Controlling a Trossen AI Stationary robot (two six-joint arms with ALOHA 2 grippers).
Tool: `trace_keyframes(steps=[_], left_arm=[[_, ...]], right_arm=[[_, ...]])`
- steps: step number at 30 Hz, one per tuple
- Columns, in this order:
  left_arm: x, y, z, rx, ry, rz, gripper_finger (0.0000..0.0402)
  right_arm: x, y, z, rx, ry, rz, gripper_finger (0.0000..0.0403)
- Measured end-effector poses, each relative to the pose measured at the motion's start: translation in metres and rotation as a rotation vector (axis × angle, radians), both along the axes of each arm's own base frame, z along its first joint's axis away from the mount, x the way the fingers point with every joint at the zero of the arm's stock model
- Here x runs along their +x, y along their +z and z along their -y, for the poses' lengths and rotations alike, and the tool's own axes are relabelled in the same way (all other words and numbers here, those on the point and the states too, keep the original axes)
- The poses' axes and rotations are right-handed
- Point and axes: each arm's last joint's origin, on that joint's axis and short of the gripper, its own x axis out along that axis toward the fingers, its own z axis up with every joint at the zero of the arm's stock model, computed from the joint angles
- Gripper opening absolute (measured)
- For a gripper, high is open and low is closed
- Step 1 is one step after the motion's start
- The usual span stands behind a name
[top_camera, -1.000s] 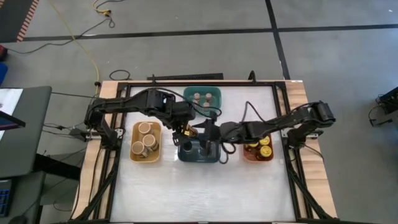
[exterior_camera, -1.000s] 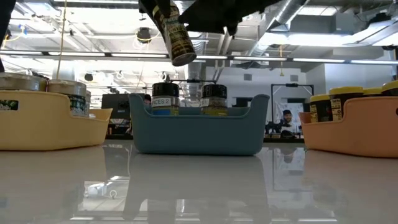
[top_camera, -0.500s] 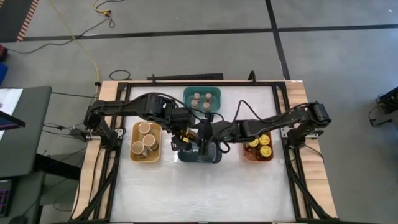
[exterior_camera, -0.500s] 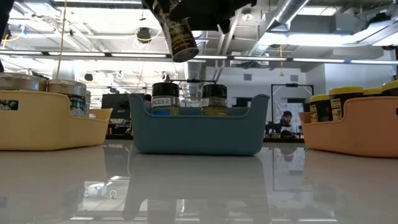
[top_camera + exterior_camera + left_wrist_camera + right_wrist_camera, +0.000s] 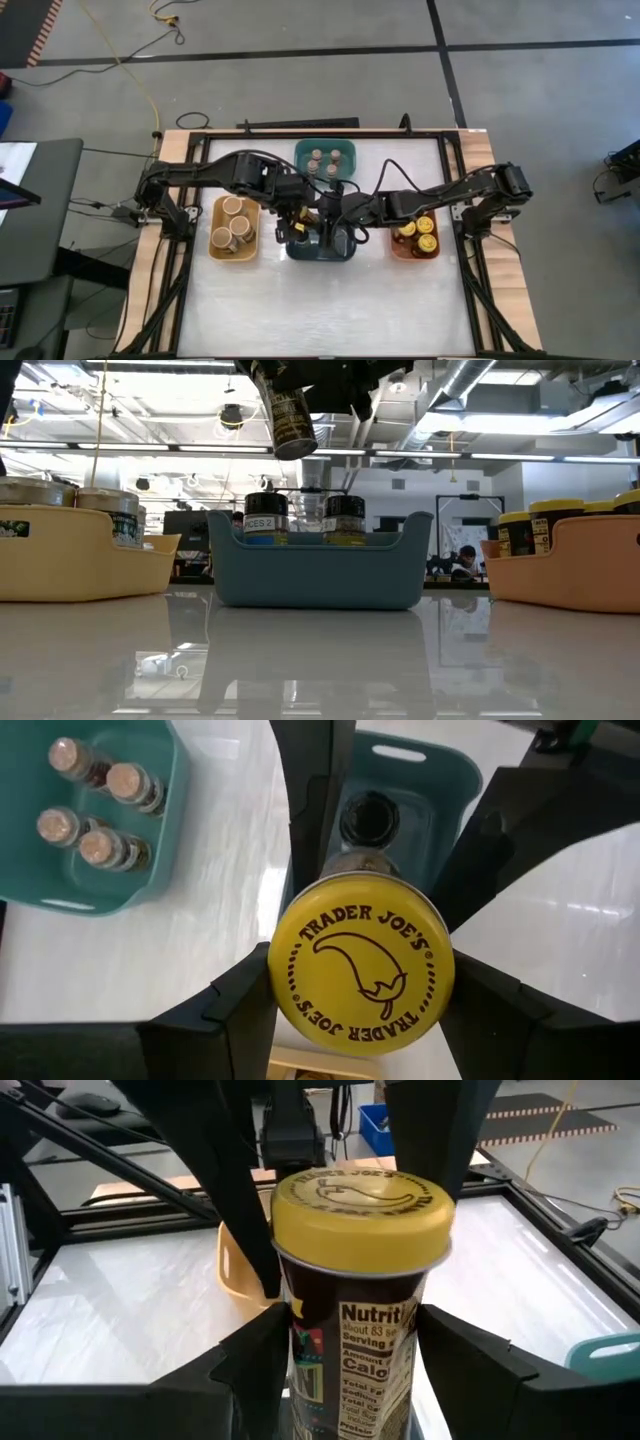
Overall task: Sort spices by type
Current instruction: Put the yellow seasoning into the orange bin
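A spice jar with a yellow lid (image 5: 360, 985) and a dark printed label (image 5: 350, 1350) hangs in the air above the dark-blue bin (image 5: 320, 247). In the low view the jar (image 5: 290, 415) is tilted high over that bin (image 5: 320, 575). My left gripper (image 5: 300, 212) is shut on its lid end. My right gripper (image 5: 324, 215) is shut on its body. Two dark-lidded jars (image 5: 262, 520) stand in the dark-blue bin. My left gripper pinches the yellow lid by its rim (image 5: 285, 975) between its two fingers, coming from above and slanting down. The jar hangs below them, clear of the bin. My right gripper pinches the jar's labelled body just under the lid (image 5: 300, 1355), one finger on each side. Its fingers (image 5: 315, 810) come nearly level from the table's right and lie across the jar.
The teal bin (image 5: 325, 157) at the far middle holds several small brown-topped jars. The yellow bin (image 5: 216, 205) on the left holds tan-topped jars. The orange bin (image 5: 415, 254) on the right holds yellow-lidded jars. Bare white table lies toward the near edge.
My right gripper has stayed at the jar held by my left gripper. The jar has tipped a little nearer upright and stays high above the dark-blue bin.
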Motion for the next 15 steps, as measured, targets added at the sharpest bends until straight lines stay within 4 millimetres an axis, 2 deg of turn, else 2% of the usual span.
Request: trace_keyframes(steps=[5, 12, 15], left_arm=[[0.0012, 0.0006, -0.0003, 0.004, 0.001, 0.014, 0.0224], [0.0012, 0.0006, -0.0006, -0.001, 0.024, 0.016, 0.0229], [0.0014, 0.0007, -0.0004, -0.011, 0.043, 0.021, 0.0239]], right_arm=[[-0.0002, 0.0, -0.0005, -0.011, 0.005, -0.003, 0.0235], [-0.0003, -0.0003, -0.0005, -0.027, 0.012, -0.008, 0.0165], [-0.0003, -0.0004, -0.0006, -0.029, 0.016, -0.01, 0.015]])
